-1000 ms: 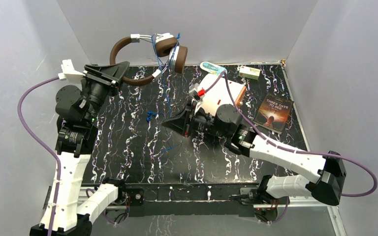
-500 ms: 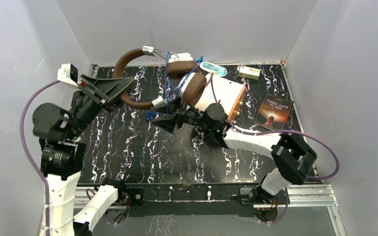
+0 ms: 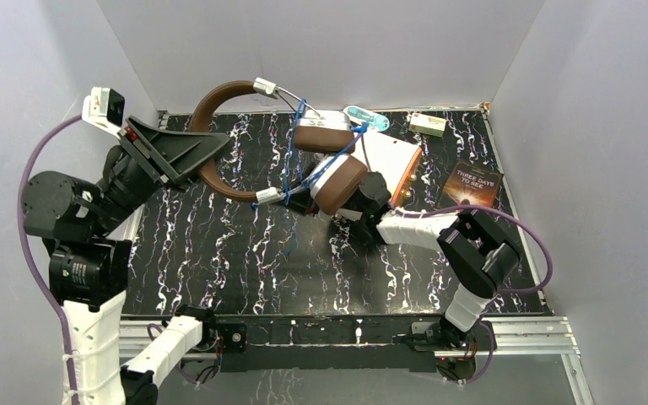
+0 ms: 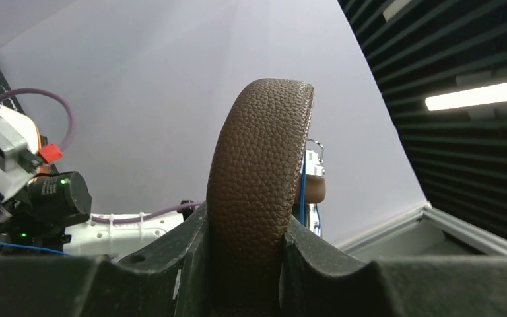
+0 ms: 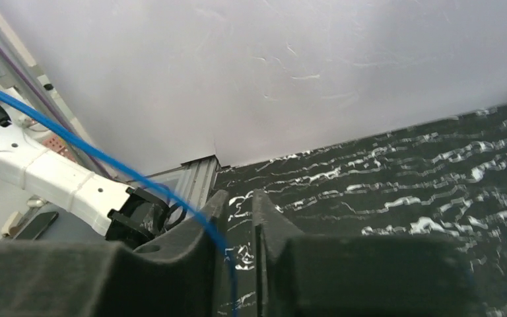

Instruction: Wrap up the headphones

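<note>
The headphones hang above the table's back middle: the brown headband (image 3: 211,97) arcs left, and the two brown ear cups (image 3: 340,181) sit over the right arm. My left gripper (image 3: 209,145) is shut on the headband (image 4: 257,165), which stands upright between the jaws of the left gripper (image 4: 245,231). The thin blue cable (image 3: 291,156) loops around the cups. My right gripper (image 3: 299,202) lies just under the lower cup. In the right wrist view the cable (image 5: 105,158) runs down between the jaws of the right gripper (image 5: 239,198), along the left finger, with a narrow gap still showing.
A large cream box (image 3: 392,156) lies behind the right wrist. A book (image 3: 470,190) rests at the right, a small pale box (image 3: 428,124) and a teal-white object (image 3: 367,118) near the back wall. Grey walls close in the black marbled table (image 3: 236,253) on three sides.
The left arm raised and turned the headphones, so the cups came over the right arm. The right arm moved down under them; its jaws opened, then narrowed around the cable.
</note>
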`<state>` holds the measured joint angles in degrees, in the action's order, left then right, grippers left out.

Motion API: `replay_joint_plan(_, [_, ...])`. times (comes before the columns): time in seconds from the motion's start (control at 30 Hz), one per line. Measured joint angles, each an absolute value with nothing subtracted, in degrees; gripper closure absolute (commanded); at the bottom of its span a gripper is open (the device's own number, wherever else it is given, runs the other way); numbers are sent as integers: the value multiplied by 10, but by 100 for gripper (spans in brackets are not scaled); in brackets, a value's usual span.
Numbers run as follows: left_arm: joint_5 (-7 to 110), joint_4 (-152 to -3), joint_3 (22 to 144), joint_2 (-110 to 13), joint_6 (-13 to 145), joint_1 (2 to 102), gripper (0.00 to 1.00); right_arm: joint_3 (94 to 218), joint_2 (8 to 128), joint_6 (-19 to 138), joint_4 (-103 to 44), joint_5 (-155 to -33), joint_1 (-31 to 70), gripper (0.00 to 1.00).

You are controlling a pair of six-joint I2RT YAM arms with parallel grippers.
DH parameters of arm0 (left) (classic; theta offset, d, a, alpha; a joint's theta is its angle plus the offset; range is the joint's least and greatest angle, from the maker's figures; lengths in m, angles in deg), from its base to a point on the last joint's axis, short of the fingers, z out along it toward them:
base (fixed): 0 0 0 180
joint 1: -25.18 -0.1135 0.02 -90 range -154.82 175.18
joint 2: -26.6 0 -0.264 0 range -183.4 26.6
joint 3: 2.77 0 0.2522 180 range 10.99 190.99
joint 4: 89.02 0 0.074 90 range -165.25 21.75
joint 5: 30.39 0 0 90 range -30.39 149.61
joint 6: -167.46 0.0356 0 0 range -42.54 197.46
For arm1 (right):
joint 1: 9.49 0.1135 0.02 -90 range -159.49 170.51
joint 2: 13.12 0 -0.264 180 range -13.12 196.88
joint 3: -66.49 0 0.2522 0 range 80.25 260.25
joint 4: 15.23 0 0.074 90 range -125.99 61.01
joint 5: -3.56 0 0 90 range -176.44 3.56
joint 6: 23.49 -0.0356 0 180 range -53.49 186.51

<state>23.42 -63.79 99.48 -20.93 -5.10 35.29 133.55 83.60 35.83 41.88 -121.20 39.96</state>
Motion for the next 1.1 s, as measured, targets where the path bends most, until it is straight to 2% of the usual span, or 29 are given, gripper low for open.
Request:
replay_joint_plan(0.17, [148,-633,1044,-235,26,354,100,1322,833,323,393,-1240,332,99])
replay_joint_plan(0.3, [69,-531,1061,-231,151,355,100,1346,799,325,281,-1278,260,100])
replay_joint_plan(0.37, [54,-359,1114,-241,298,355,100,1419,763,348,151,-1306,204,100])
replay_joint_plan(0.4, [83,-240,1165,-261,399,355,100,1465,750,371,68,-1322,200,100])
replay_joint_plan(0.47, [190,-106,1153,-267,499,392,100,1599,748,414,-128,-1351,205,100])
replay_joint_plan(0.5, [243,-75,1136,-272,519,408,100,1639,748,428,-196,-1357,206,100])
replay_joint_plan(0.63, [501,-14,1040,-318,550,463,100,1942,833,500,-487,-1365,208,100])
replay_joint_plan(0.87, [705,-148,941,-295,539,466,100,1966,837,455,-566,-1427,209,100])
replay_joint_plan(1.1, [839,-326,862,-262,488,467,100,1838,771,333,-449,-1450,233,100])
